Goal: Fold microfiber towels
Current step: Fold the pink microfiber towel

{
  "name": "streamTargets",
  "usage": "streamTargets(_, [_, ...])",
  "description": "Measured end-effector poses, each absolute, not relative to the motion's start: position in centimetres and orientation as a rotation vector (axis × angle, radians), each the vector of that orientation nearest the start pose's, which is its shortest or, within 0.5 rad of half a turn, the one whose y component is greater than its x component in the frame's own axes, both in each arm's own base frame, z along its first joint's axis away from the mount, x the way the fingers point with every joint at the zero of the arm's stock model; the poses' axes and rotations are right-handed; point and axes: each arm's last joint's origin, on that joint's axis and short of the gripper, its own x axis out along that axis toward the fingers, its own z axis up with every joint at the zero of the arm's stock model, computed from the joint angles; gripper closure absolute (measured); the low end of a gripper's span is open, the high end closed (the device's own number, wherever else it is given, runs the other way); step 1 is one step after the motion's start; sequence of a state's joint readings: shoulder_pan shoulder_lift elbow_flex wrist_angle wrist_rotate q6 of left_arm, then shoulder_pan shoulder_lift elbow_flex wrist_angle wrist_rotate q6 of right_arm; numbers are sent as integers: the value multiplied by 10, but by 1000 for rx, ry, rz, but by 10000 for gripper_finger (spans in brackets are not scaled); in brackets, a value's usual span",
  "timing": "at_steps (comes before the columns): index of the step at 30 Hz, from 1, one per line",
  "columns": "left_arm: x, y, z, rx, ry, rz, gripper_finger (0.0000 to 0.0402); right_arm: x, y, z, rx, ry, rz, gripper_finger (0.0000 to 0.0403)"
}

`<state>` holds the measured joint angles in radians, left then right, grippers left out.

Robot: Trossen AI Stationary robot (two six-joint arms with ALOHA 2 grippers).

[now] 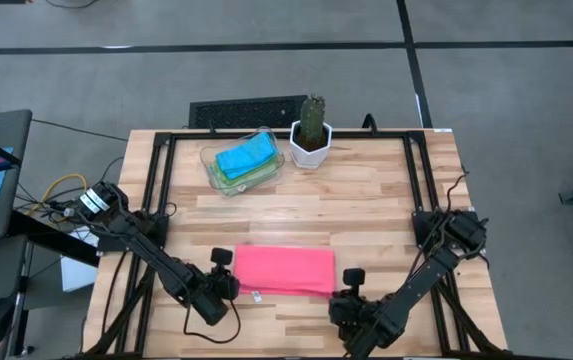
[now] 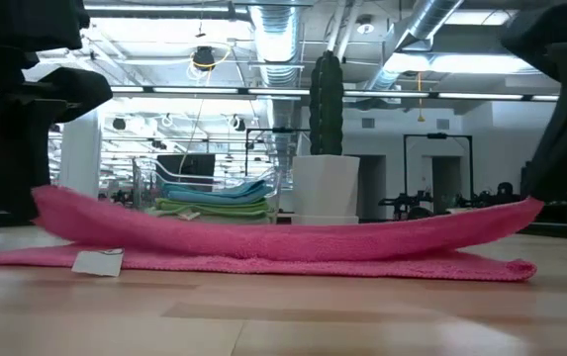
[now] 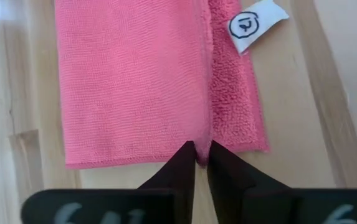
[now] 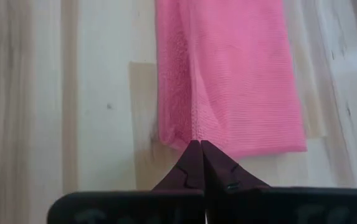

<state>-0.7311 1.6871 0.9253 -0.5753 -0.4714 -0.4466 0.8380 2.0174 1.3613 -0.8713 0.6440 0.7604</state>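
Observation:
A hot pink towel [image 1: 284, 270] lies folded at the table's near middle. Its lower layer [image 2: 263, 263] lies flat on the wood, with a white tag [image 2: 98, 262] at its left end. My left gripper [image 1: 228, 284] is shut on the upper layer's left end. My right gripper [image 1: 346, 292] is shut on the upper layer's right end. The upper layer [image 2: 283, 235] is raised at both ends and sags onto the lower layer in the middle. Blue and green folded towels [image 1: 244, 160] lie stacked in a clear tray at the far side. My left gripper pinches the upper layer's near left corner [image 3: 201, 149] between its two fingers, coming steeply down from the table's left. That end is lifted a little off the lower layer. My right gripper pinches the upper layer's near right corner [image 4: 194, 135] between its two fingers, coming steeply down from the table's right. That end [image 2: 520, 213] is lifted off the table, and the cloth between the grippers hangs slack.
The clear tray [image 1: 269, 176] stands at the far middle-left. Beside it is a cactus in a white pot [image 1: 311, 135]. Black frame rails [image 1: 156, 200] run along the table's left and right sides. Bare wood lies between the towel and the tray.

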Motion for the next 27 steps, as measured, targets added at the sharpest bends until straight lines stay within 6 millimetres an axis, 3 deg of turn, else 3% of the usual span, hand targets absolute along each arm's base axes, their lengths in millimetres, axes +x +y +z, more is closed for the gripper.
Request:
streamTargets(18, [222, -183, 148, 391, 1165, -15, 194, 258, 274, 149, -327, 1100, -115, 336])
streamTargets(22, [225, -187, 166, 369, 1133, 13, 184, 251, 276, 169, -349, 992, -135, 336])
streamTargets(27, [226, -187, 193, 401, 802, 201, 212, 232, 268, 189, -401, 723, -287, 349])
